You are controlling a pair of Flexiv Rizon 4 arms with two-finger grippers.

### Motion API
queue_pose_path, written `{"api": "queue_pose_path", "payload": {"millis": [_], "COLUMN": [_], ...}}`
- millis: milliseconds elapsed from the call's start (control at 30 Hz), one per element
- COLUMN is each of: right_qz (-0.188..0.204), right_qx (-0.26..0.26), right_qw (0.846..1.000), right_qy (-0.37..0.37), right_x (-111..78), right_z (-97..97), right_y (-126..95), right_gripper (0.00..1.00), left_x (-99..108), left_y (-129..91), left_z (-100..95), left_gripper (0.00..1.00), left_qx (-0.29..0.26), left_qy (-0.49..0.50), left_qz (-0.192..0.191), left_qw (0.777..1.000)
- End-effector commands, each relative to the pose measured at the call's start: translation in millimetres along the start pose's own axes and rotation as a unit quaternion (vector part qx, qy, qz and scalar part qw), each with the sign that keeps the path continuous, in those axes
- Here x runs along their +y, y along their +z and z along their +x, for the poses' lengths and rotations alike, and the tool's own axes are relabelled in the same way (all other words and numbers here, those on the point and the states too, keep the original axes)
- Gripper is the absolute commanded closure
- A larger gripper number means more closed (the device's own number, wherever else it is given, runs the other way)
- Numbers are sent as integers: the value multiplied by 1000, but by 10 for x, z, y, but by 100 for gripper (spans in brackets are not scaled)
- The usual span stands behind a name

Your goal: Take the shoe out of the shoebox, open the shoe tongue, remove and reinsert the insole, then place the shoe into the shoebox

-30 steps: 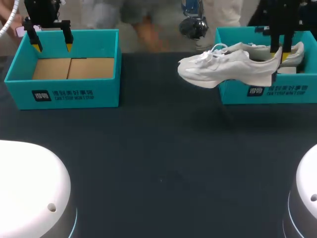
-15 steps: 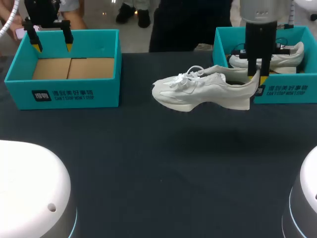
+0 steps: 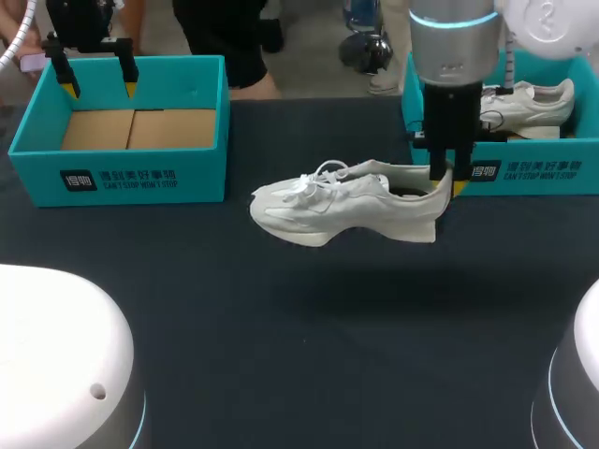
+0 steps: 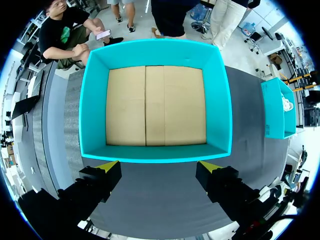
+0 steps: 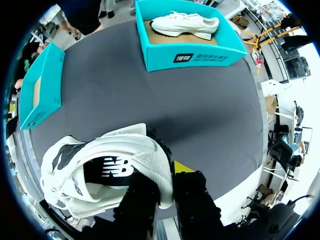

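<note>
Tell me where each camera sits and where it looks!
Head view: above and behind the robot, looking down on the table; the left claw and right claw show.
Left wrist view: on the left arm, looking into the empty box; the open left claw shows.
Right wrist view: on the right arm, looking over the table; the right claw shows, gripping the white shoe by its heel.
Shared: head and right wrist views show that shoe.

Dark table (image 3: 309, 355), left shoebox (image 3: 140, 178), right shoebox (image 3: 533, 173)
</note>
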State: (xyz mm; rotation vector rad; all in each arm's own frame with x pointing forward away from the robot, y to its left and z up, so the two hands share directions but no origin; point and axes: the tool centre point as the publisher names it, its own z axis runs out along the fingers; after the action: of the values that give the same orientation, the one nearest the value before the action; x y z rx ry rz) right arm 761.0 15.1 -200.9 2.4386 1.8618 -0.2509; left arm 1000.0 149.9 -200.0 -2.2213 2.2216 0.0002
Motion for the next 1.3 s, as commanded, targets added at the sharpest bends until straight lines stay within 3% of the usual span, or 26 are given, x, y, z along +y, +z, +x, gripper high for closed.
{"api": "queue_pose_path", "payload": {"millis": [33, 667, 1300], "right_qz": [4, 4, 8], "right_qx": [-13, -13, -7], "right_qw": [1000, 1000, 1000], "right_qy": [0, 0, -17], "right_x": [-57, -57, -295], "right_z": [93, 93, 424], "right_y": [35, 35, 897], "right_gripper": [100, 100, 100], "left_x": [0, 0, 0], "left_y": [0, 0, 0], "left_z": [0, 0, 0], "left_gripper": [0, 0, 0], "left_qx": [0, 0, 0], "left_qy": [0, 0, 0], "left_qz": [0, 0, 0], "left_qw": [1000, 1000, 1000]}}
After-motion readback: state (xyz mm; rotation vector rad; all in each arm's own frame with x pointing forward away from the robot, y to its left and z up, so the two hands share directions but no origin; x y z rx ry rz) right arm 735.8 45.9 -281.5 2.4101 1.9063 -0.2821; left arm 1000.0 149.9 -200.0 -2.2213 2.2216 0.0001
